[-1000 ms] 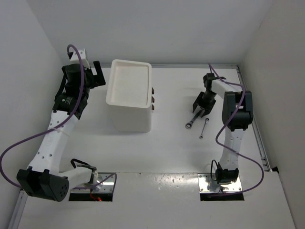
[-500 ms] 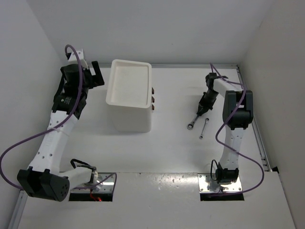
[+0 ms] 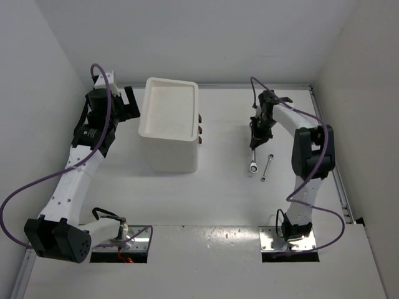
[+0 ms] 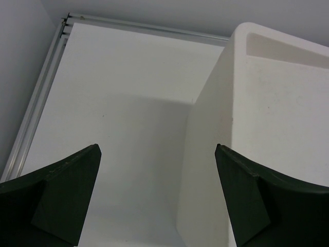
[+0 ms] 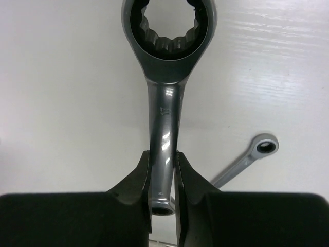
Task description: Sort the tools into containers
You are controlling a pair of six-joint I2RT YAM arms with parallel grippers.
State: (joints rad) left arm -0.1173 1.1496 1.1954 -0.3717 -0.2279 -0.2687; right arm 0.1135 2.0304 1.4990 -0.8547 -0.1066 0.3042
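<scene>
Since a second ago the right arm has swung its wrist inward and back. The long wrench (image 3: pixel 252 161), which then lay slantwise on the table (image 3: pixel 224 199), now points one ring end toward the near edge. The left arm has barely shifted. The white drawer box (image 3: pixel 167 146) stands left of centre. Its tray top looks bare from above, and its three knobs (image 3: pixel 200 129) sit flush, so the drawers appear closed. The left gripper (image 4: pixel 157 198) hangs just beside the box's left wall with its jaws spread as wide as they go, holding nothing. The right gripper (image 5: pixel 163 160) is clamped tight on the long wrench's shank near its middle. Whether that ring end is off the table I cannot tell. The short wrench (image 5: pixel 247 158) lies loose just beside it. By my reading the sorting is early for these two: one is gripped and neither is stowed. No pliers or scissors show anywhere. The right wrist view shows the grip itself most closely. Only the overhead view shows how far the box stands from the wrenches.
</scene>
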